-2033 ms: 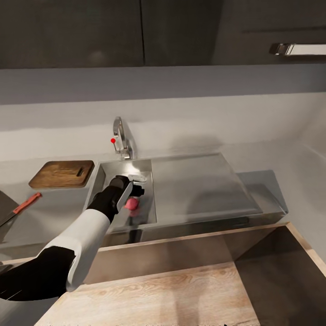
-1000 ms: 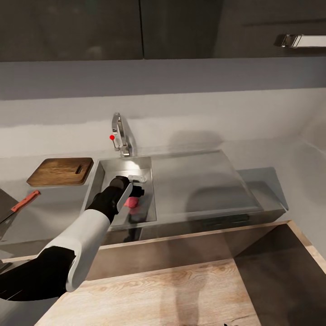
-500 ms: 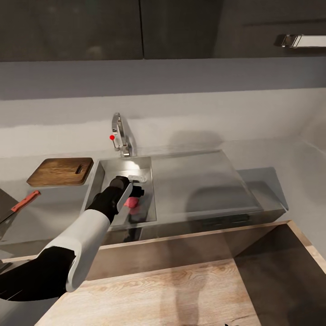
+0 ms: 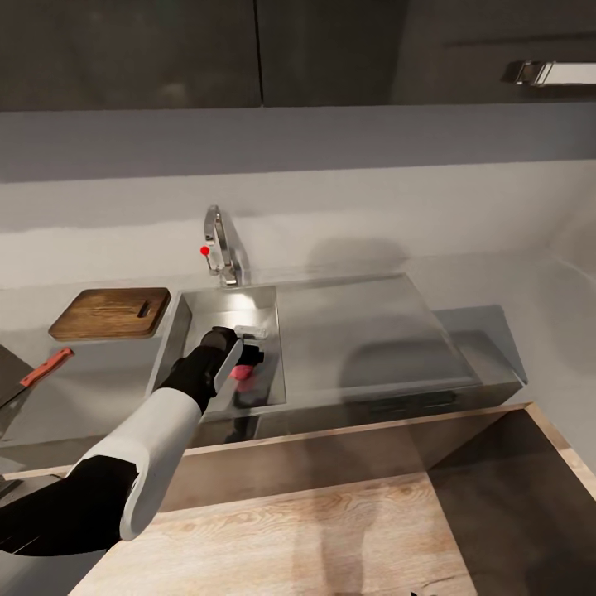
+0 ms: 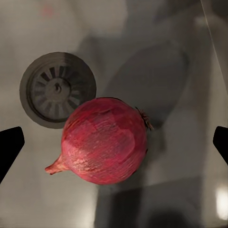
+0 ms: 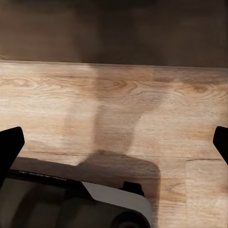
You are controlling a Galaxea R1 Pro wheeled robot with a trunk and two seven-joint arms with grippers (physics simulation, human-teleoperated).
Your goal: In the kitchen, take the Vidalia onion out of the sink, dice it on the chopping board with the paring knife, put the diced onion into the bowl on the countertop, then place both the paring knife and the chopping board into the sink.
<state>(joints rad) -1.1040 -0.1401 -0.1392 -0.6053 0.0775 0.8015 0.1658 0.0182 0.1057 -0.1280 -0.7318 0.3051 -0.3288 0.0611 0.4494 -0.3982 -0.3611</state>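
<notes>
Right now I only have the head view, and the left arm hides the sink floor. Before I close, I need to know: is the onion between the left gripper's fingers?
Observer: Yes. In the left wrist view, the round reddish-purple onion lies centred in the left gripper, whose black fingers stand wide open, clear of it on both sides.
Operator: Anything close to it?
Observer: The round grey drain strainer lies right next to it, partly covered by the onion in that view.
Operator: And the right gripper?
Observer: The right gripper is open, over a light wooden surface.
</notes>
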